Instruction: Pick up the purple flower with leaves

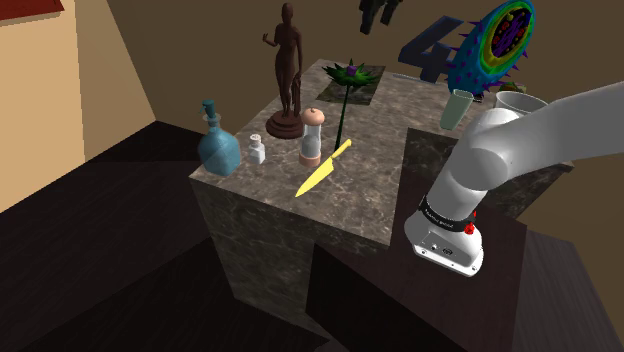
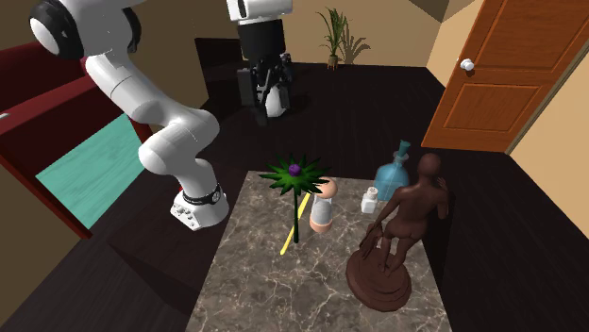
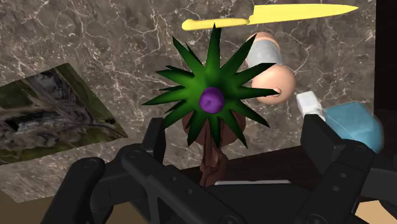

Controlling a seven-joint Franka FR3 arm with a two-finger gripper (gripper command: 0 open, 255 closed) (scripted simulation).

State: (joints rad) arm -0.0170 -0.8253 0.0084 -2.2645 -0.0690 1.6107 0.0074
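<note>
While nothing grips it, purple flower stands upright on thin stem near middle of marble counter, yellow knife and grinder just beside its base; gripper hangs above, fingers wide apart, empty; brown statue, white shaker, blue bottle along one counter edge; flat photo near another
</note>
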